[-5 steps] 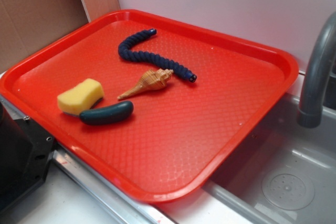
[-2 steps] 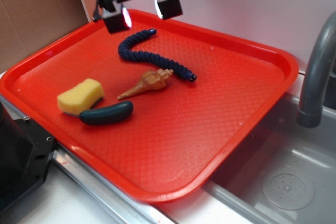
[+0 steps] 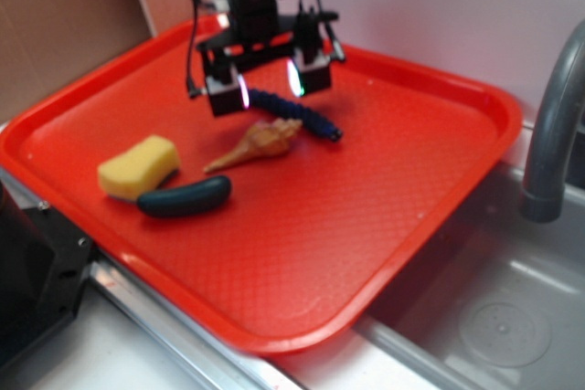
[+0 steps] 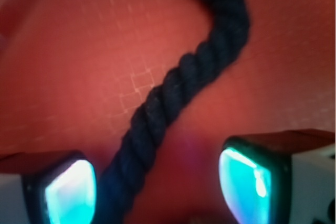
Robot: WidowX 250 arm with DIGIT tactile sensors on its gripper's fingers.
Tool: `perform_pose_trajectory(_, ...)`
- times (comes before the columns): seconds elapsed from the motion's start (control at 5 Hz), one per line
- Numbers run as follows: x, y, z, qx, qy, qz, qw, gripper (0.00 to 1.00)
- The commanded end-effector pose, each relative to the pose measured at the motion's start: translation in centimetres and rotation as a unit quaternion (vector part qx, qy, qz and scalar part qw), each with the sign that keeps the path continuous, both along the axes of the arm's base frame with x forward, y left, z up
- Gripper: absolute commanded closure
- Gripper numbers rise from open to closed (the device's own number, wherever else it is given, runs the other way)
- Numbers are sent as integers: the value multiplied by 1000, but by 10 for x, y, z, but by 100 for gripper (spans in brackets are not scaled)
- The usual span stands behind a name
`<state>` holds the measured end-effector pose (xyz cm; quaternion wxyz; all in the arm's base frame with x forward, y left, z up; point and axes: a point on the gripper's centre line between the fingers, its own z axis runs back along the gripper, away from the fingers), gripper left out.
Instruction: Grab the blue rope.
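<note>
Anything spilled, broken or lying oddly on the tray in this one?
Nothing stands out. The blue rope, shell, yellow sponge and dark teal piece lie separately on the red tray, intact. The end effector is open, straddling the rope. The exterior view is slightly blurred.

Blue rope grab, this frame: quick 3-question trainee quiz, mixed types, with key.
1. True or false: the gripper is shut on the blue rope.
2. What lies nearest the rope's capped end? A) yellow sponge B) shell C) teal sausage-shaped object
3. Fill in: everything sits on a red ____.

Key:
1. False. The wrist view shows the jaws open, one on each side of the rope.
2. B.
3. tray.
</note>
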<state>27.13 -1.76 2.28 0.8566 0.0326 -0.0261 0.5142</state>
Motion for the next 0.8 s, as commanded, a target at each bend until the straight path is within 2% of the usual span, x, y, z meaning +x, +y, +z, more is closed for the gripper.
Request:
perform_pose_trajectory(0.0,19,17,-7,-7,1,-25,1000,21)
perform_pose_trajectory(0.2,9,19,11,-24,-5,-76,997,100)
perform_pose_trajectory(0.4,-7,34,36,-24,20,-155,987,100)
perform_pose_trajectory(0.6,-32,60,72,-86,4,-263,961,100)
